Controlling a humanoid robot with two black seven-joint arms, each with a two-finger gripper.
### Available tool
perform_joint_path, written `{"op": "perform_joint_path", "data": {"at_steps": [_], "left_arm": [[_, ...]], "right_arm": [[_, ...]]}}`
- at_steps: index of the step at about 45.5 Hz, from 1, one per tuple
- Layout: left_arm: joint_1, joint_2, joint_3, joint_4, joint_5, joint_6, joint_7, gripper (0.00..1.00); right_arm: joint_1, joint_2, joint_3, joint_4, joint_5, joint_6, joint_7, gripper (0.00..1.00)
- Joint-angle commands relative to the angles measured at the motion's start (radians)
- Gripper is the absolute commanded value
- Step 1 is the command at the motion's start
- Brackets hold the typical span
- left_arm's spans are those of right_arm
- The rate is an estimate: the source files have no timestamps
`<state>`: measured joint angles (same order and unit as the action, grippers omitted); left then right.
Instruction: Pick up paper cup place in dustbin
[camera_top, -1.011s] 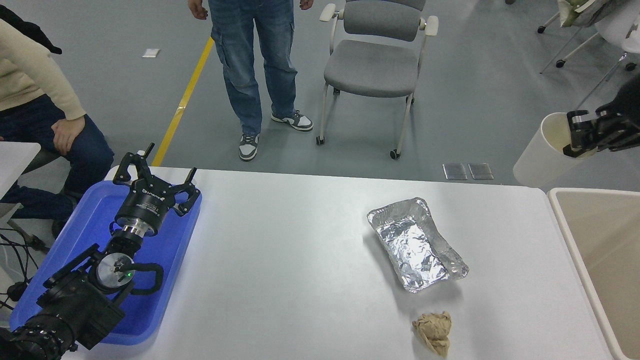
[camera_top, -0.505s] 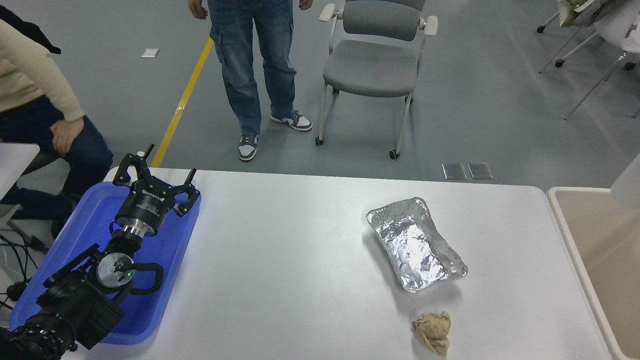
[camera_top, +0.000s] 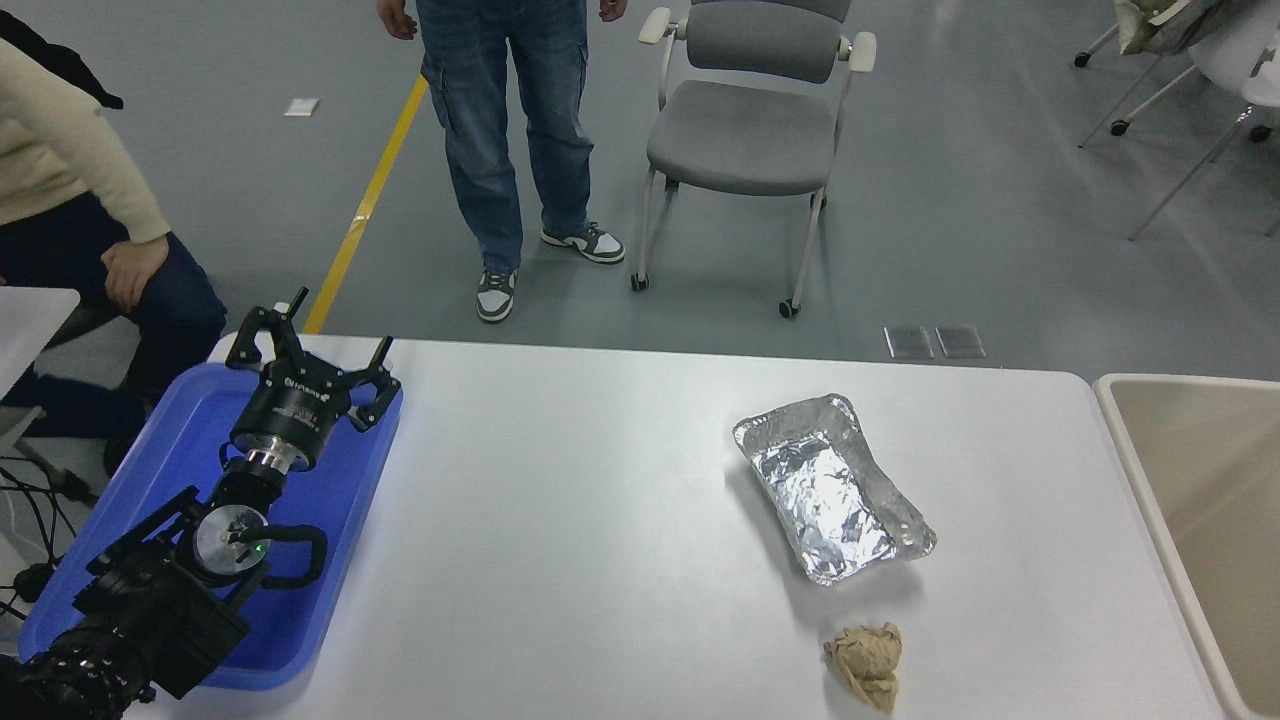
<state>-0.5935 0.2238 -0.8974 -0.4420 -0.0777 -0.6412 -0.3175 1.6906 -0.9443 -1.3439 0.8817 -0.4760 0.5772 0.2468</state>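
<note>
So heads up, you can't see the paper cup anywhere in this view right now, and your right hand is out of view too, so I can't tell you whether it's pinching anything or where the cup has ended up. The dustbin (camera_top: 1122, 425) sits at the right edge of the desk (camera_top: 600, 520), only partly in view, and the bit of its inside that shows looks bare beige with no cup in it. Your left hand (camera_top: 300, 365) is parked over the blue tray (camera_top: 330, 600) at the lower left with its fingers spread, holding nothing. On handling: going by what a small paper cup usually is, I'd expect it to be super light and thin-walled, so it'll crush if you squeeze hard (the rolled rim is probably the stiffest part). I'd take it across the upper wall near the rim with a gentle pinch, not down low where it tapers and can slip out. Also on the desk are the crinkled foil tray (camera_top: 835, 490) and a crumpled brown paper ball (camera_top: 865, 665), well apart from the bin, neither is your target. As for writing, there's some small white lettering on the left hand's black body, but it's too small to read.
</note>
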Motion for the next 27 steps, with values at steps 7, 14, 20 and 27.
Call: {"op": "perform_joint_path", "data": {"at_steps": [7,14,20,27], "left_arm": [[0.001,0.000,0.000,0.000,-0.001,-0.002,0.000,1.00],[0.000,0.000,0.000,0.000,-0.001,-0.002,0.000,1.00],[0.001,0.000,0.000,0.000,-0.001,0.000,0.000,1.00],[0.001,0.000,0.000,0.000,-0.001,0.000,0.000,1.00]], "right_arm": [[-0.457,0.024,0.262,-0.167,0.151,-0.336,-0.018,0.00],[-0.687,0.122,0.442,-0.358,0.162,-0.415,-0.144,0.00],[-0.821,0.177,0.610,-0.481,0.159,-0.416,-0.237,0.00],[-0.865,0.246,0.667,-0.566,0.160,-0.416,-0.339,0.00]]}}
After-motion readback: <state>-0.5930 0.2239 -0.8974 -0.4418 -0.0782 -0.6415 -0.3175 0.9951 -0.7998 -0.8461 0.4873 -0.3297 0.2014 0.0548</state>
